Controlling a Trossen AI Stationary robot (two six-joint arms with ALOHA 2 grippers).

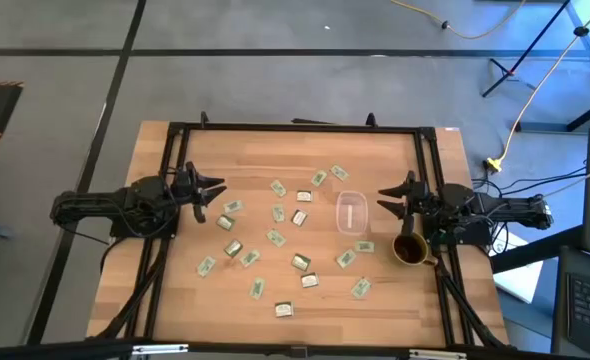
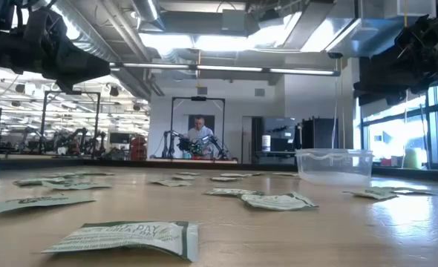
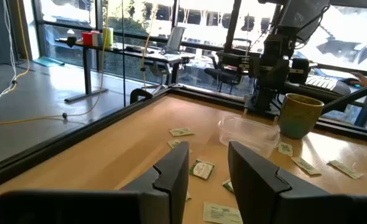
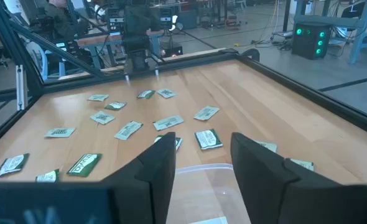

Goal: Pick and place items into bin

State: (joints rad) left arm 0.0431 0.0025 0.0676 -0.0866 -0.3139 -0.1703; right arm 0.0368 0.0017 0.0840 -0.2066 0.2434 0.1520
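Closest to the low camera lies one of the packets (image 2: 126,239), flat on the wooden worktop (image 1: 175,300), with the others scattered thinly behind it. From above, the packets (image 1: 275,238) spread across the middle of the worktop, and none that I can make out has gone into the clear bin (image 1: 350,213), which stands right of centre, apart from the dark mug (image 1: 409,249) nearer the right edge.

Both arms hang back at their own sides. The left hand (image 1: 213,188) hovers over the left part of the worktop, fingers parted and holding nothing; a packet (image 1: 231,207) lies just beside and ahead of it. The right hand (image 1: 388,196) also stands released and empty, pointing at the bin, which sits directly before its fingers (image 4: 158,168).

As I judge it, the right arm is nearer the bin, the left nearer most of the loose packets. Each packet lies flat and thin, turned its own way, so a hand would have to line up across its short side.
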